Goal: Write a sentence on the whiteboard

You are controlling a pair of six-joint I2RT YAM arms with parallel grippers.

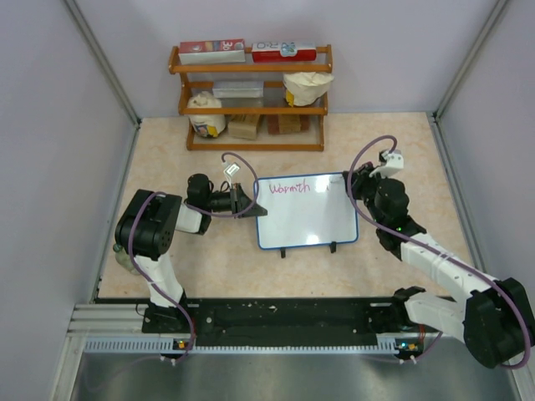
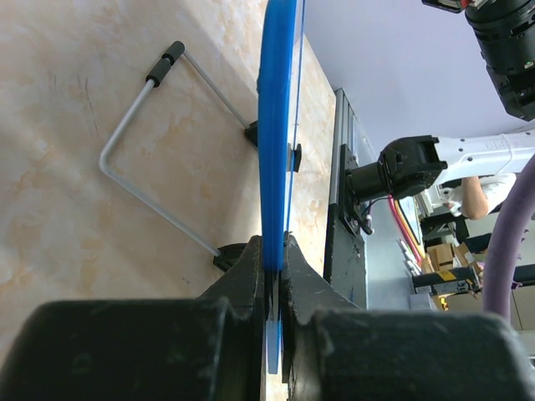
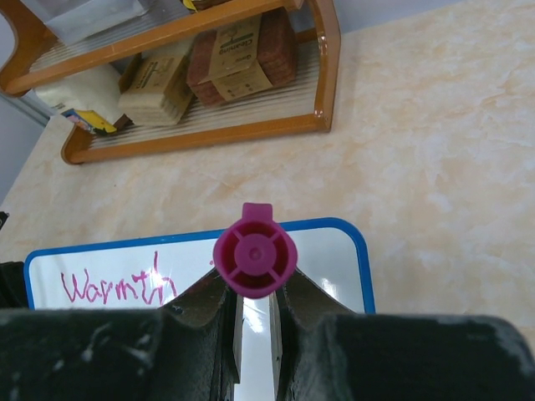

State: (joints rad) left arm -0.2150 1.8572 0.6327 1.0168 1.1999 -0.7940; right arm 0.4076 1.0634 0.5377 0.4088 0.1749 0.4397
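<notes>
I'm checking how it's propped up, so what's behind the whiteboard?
Behind the whiteboard, the left wrist view shows a bent wire stand with a black tip, joined to the board's back at two black mounts. From above, the board covers it.

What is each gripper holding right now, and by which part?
The left gripper pinches the whiteboard by its blue side edge. The right gripper grips a pink marker by its barrel.

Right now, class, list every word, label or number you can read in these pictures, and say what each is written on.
"Warmth": handwritten in pink on the whiteboard.
Brown packets on the wooden shelf: printed labels, too blurred to read.
Boxes on the shelf's top tier: print too small to read.
</notes>
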